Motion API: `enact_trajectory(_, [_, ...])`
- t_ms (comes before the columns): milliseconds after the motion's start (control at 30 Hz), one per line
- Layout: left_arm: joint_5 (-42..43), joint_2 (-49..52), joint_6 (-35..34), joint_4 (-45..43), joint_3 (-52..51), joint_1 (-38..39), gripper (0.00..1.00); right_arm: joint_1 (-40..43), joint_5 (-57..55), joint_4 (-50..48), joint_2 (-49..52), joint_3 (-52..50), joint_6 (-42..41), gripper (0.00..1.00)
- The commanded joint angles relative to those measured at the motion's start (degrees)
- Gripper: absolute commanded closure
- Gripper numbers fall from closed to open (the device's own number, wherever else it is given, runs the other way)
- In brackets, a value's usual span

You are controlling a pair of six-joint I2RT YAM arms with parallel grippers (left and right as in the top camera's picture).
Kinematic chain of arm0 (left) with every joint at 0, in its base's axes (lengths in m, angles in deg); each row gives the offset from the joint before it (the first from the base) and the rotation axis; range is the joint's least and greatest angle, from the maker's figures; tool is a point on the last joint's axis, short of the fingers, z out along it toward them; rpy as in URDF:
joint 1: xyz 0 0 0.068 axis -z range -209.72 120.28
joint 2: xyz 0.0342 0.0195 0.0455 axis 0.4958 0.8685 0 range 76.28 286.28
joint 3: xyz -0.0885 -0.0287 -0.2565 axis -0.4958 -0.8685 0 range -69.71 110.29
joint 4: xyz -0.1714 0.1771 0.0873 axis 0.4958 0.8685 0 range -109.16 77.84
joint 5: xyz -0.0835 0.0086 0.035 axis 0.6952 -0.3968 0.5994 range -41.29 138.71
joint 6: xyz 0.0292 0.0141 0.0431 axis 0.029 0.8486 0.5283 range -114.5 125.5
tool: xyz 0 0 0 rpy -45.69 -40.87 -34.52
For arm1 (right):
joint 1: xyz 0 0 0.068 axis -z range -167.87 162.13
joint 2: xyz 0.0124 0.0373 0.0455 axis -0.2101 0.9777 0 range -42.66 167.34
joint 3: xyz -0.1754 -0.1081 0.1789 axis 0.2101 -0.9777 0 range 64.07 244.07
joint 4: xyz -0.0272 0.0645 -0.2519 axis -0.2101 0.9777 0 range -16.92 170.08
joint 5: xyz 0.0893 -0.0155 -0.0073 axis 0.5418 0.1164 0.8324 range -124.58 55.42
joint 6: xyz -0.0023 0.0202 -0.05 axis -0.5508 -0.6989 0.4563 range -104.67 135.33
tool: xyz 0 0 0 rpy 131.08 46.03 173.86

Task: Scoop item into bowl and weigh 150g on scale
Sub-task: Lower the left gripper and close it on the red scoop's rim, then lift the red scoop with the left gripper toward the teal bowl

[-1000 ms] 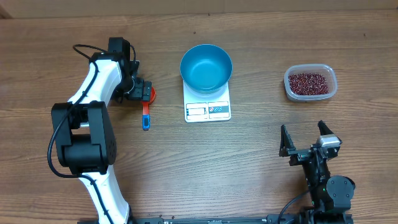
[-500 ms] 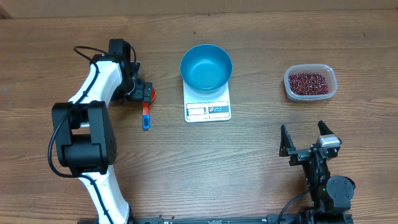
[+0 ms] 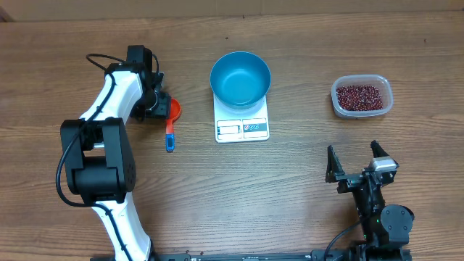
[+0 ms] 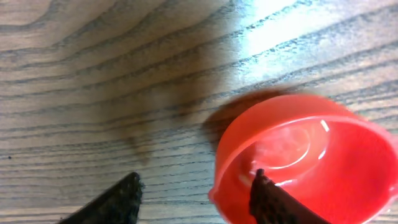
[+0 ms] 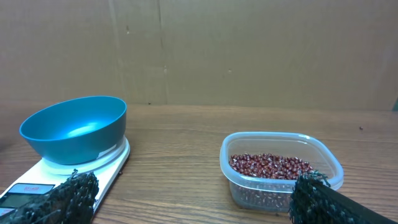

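Note:
The dark red beans [image 3: 358, 96] [image 5: 270, 165] lie in a clear container [image 3: 387, 98] [image 5: 245, 190] at the far right. On the white scale [image 3: 242, 127] [image 5: 115, 158] stands the empty sky-blue bowl [image 3: 241, 78] [image 5: 74, 127]. Left of the scale lies an orange-red scoop [image 3: 174, 112] [image 4: 311, 162] with a blue handle. My left gripper [image 3: 162, 107] [image 4: 195, 176] straddles the cup's rim, one finger inside and one outside, with a gap still showing. My right gripper [image 3: 355, 161] [image 5: 196, 186] is open near the front edge, holding nothing.
A cardboard wall [image 5: 249, 50] stands behind the table. Bare wood lies between the scale and the bean container, and across the front middle of the table.
The left jaws have narrowed around the scoop's rim, and the red cup shows a little more in the overhead view. The right arm has not moved.

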Motion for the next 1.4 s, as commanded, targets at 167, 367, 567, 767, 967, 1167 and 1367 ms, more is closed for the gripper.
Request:
enact_trajectory(167, [0.57, 0.7, -0.07, -0.31, -0.79, 0.0, 0.67, -0.33, -0.42, -0.31, -0.57, -0.61, -0.35, 0.0])
enact_trajectory(367, [0.7, 0.7, -0.09, -0.42, -0.79, 0.02, 0.86, -0.35, -0.42, -0.31, -0.57, -0.61, -0.35, 0.0])
enact_trajectory(567, [0.72, 0.7, -0.07, -1.09, -0.79, 0.0, 0.96, -0.33, -0.42, -0.31, -0.57, -0.61, -0.35, 0.0])
enact_trajectory(767, [0.72, 0.7, -0.09, -1.68, -0.79, 0.0, 0.96, -0.33, -0.42, -0.31, -0.57, -0.61, -0.35, 0.0])
enact_trajectory(967, [0.7, 0.68, -0.09, -1.36, 0.07, 0.0, 0.96, -0.35, -0.42, -0.31, -0.57, -0.61, -0.35, 0.0])
enact_trajectory(1167, [0.55, 0.68, -0.07, 0.39, 2.45, 0.0, 0.96, -0.33, -0.42, -0.31, -0.57, -0.61, -0.35, 0.0])
enact_trajectory(1367, [0.55, 0.68, -0.09, 3.78, 5.84, 0.0, 0.96, -0.35, -0.42, -0.31, -0.57, -0.61, -0.35, 0.0])
